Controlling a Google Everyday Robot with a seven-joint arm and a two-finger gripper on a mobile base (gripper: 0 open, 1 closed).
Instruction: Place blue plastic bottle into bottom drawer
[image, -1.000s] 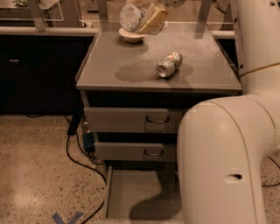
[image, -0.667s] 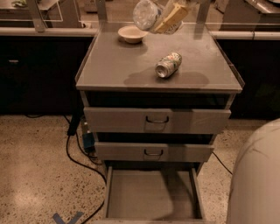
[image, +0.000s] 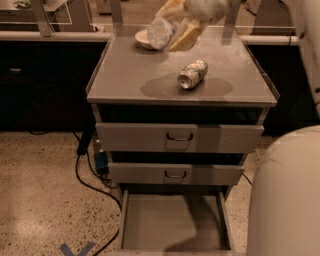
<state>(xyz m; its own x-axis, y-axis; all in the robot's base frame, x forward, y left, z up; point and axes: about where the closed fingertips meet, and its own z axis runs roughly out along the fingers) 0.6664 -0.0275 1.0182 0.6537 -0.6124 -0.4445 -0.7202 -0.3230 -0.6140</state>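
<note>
My gripper (image: 176, 24) is at the top of the camera view, above the back of the cabinet top (image: 130, 75). It is shut on the blue plastic bottle (image: 161, 32), a clear bottle held in the air and tilted, its round end facing the camera. Two yellowish fingers show beside the bottle. The bottom drawer (image: 172, 225) is pulled open below the two upper drawers, and its flat grey floor is bare. The bottle is high above it and further back.
A shiny metal can (image: 192, 74) lies on its side on the cabinet top. A small pale bowl (image: 142, 40) sits at the back, partly behind the bottle. My arm's white shell (image: 287, 200) fills the lower right. Cables (image: 92, 175) run on the floor to the left.
The gripper with the bottle has come lower and a little forward over the back of the cabinet top. The arm's white shell has moved to the right of the view.
</note>
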